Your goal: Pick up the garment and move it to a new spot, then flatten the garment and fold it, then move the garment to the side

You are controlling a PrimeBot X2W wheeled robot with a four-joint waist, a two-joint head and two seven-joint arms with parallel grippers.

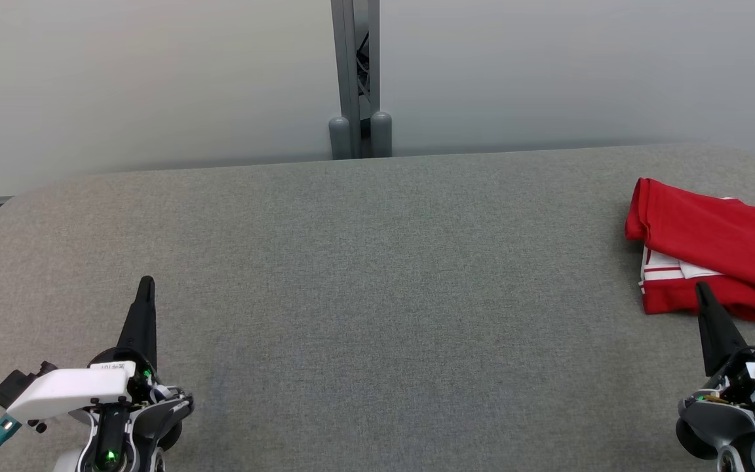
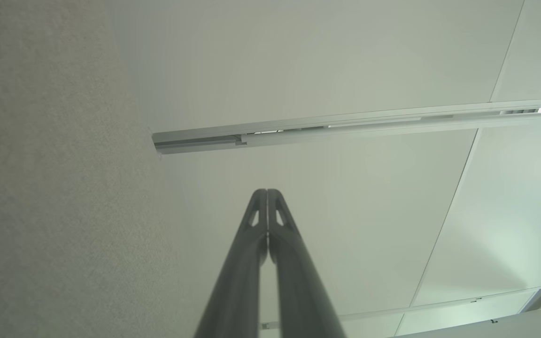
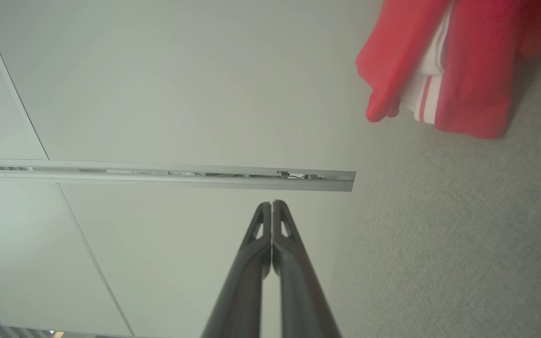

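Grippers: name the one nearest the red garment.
The right gripper, its tip at the near edge of the red garment; the left gripper sits far off across the grey table.

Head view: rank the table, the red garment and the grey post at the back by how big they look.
1. table, spanning nearly the whole width.
2. red garment, at the table's right, partly cut off by the picture's edge.
3. grey post, narrow; it stands farther back, so its real size is unsure.
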